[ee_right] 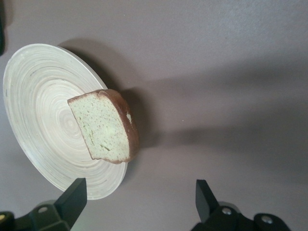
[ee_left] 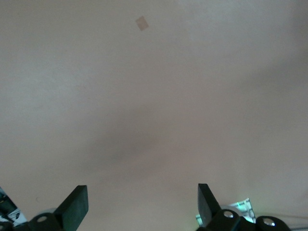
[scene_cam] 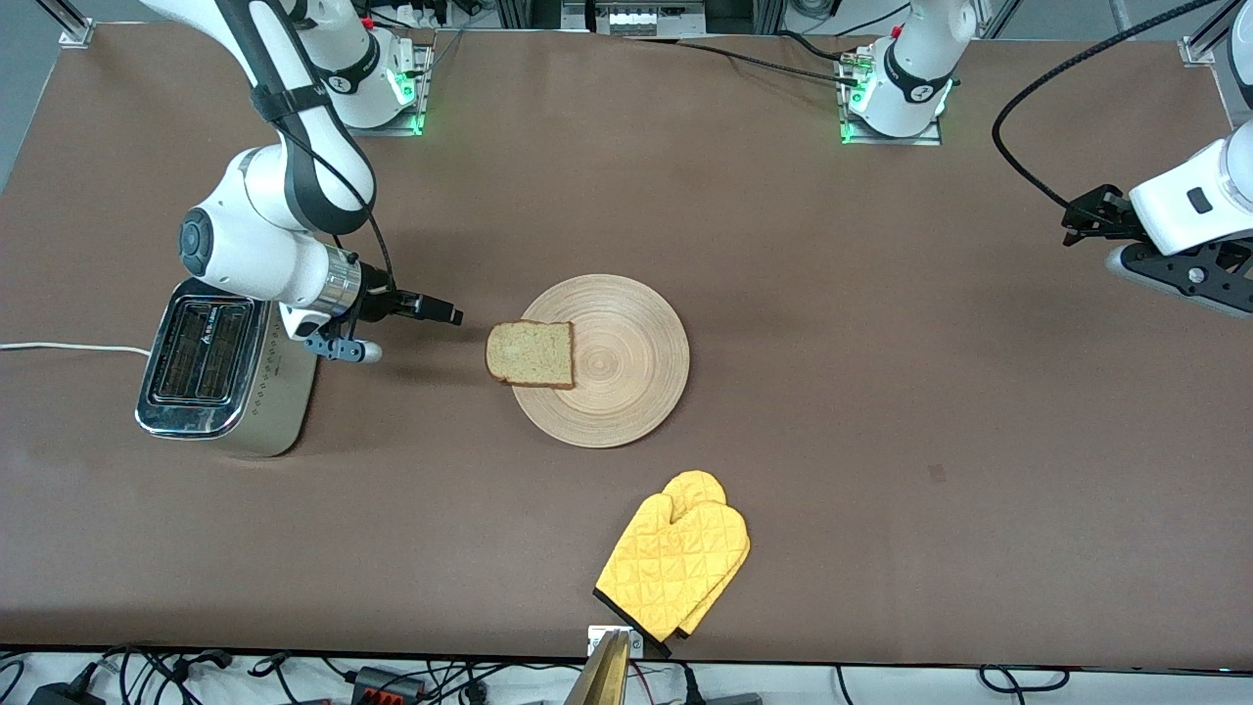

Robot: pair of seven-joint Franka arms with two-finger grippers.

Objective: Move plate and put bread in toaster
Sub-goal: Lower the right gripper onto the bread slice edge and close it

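Observation:
The round wooden plate lies in the middle of the table. The bread lies flat on the plate's rim toward the right arm's end and overhangs it slightly. The toaster stands at the right arm's end, slots up. My right gripper is open and empty, well above the table between toaster and bread, pointing at the bread. The right wrist view shows the bread and plate ahead of the open right gripper. My left gripper moves open over bare table at the left arm's end; the left gripper holds nothing.
A yellow oven mitt lies nearer the front camera than the plate, by the table's front edge. The toaster's white cord runs off toward the table's end. A small patch marks the table surface.

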